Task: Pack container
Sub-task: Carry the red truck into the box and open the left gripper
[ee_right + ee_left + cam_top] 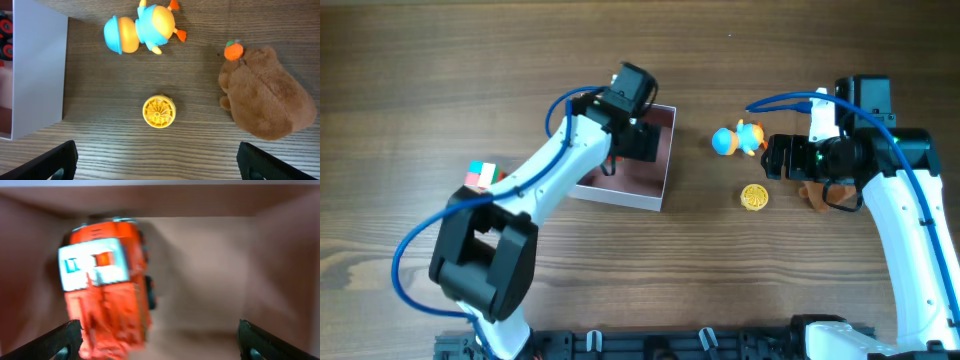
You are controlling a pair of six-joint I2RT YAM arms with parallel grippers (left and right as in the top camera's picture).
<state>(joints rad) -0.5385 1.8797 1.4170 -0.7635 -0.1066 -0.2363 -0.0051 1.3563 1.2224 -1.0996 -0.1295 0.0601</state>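
The container (620, 199), a square shallow box with white walls and a pink inside, sits at the table's middle. My left gripper (638, 142) hangs over it, open. In the left wrist view the jaws (160, 347) are wide apart above the pink floor (210, 270). A blurred orange toy truck (107, 290) lies inside next to the left finger, ungripped. My right gripper (775, 158) is open and empty (157, 162) above a yellow round toy (159, 111). The container's outer wall (37, 70) shows at left there.
A blue and orange duck toy (738, 139) (142, 27), the yellow toy (754, 197) and a brown plush with an orange bit (820, 195) (265, 92) lie right of the container. A colour cube (480, 177) lies at left.
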